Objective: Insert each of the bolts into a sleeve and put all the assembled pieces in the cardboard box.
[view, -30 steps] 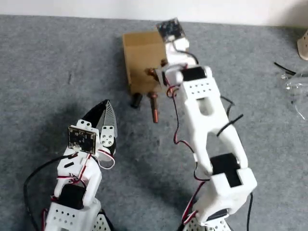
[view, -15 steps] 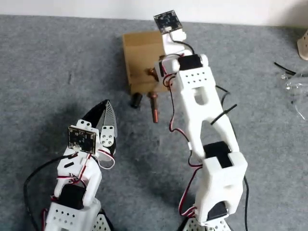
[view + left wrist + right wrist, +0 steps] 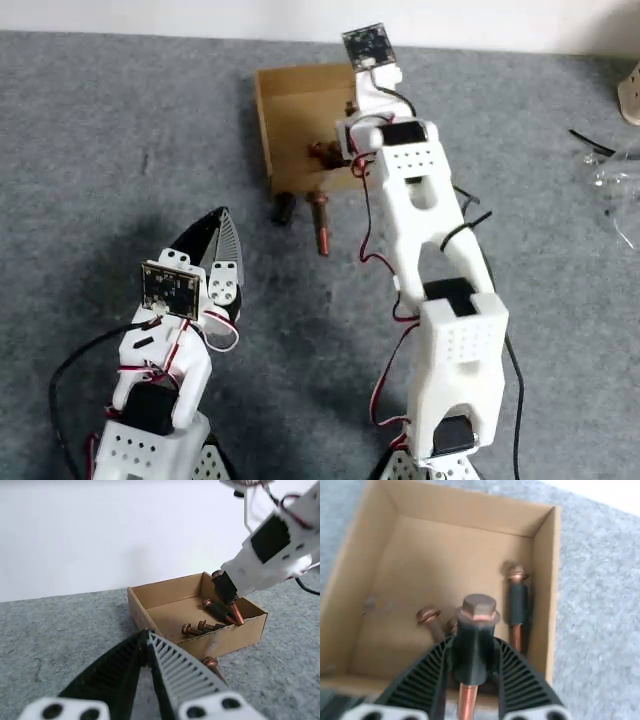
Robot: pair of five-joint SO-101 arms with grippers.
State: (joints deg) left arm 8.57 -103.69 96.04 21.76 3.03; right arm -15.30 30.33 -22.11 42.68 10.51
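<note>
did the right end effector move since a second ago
Yes. The right end effector, shut on a sleeved bolt, has shifted slightly rightward and farther back against the cardboard box in the high view, uncovering more of the box's floor.

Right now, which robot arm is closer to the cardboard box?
Right. The right end effector hangs over the box, gripping a bolt. The left end effector is nearer the front, apart from it.

The box (image 3: pixel 285 115) sits far back on the table (image 3: pixel 100 150). Bolts (image 3: pixel 516 605) lie inside it. One bolt (image 3: pixel 322 225) and one sleeve (image 3: pixel 285 208) lie side by side just in front of it.
</note>
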